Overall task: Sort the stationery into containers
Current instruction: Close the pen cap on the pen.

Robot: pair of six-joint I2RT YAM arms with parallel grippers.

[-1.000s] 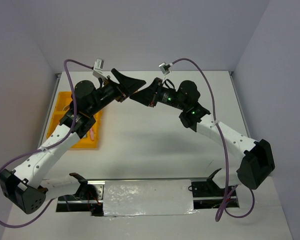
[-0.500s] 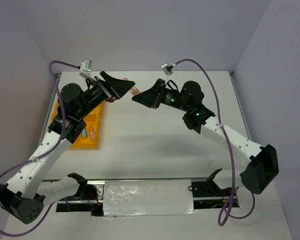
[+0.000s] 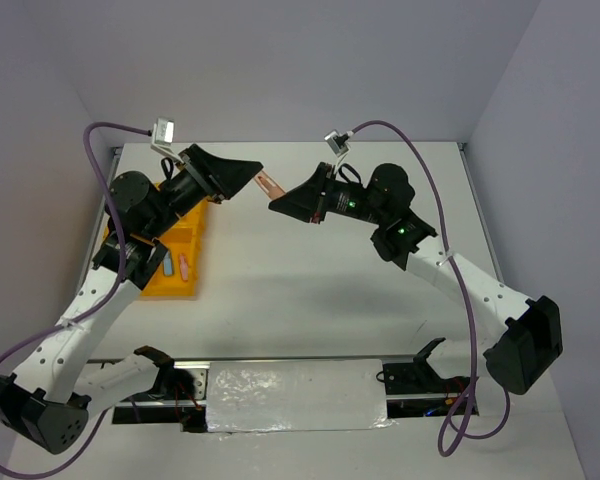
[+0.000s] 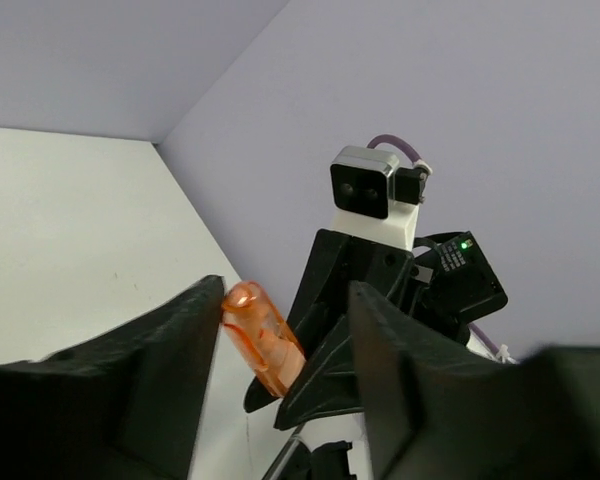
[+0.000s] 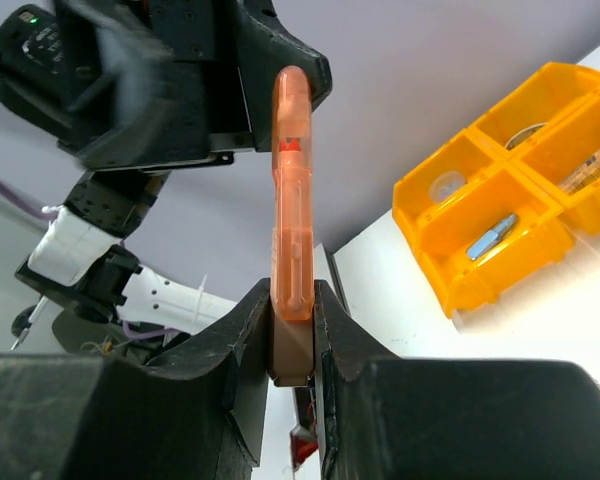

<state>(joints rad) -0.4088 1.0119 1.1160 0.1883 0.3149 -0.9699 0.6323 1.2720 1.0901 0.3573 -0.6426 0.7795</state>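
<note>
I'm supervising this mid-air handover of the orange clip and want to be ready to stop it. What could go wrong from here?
1. The right pincer grips the orange clip by one end only. The open left pincer has it off-centre, beside one finger, so closing could lever it askew.
2. The clip hangs above bare table, away from the yellow tray. Released too early, it would likely drop outside.

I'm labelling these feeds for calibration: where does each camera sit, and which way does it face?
Top external: above and behind, looking down on the table; both arms show.
Left wrist: looks along the left end effector toward the right arm.
Right wrist: looks along the right end effector toward the left arm and yellow tray.
Shared: both wrist views show the orange clip.
</note>
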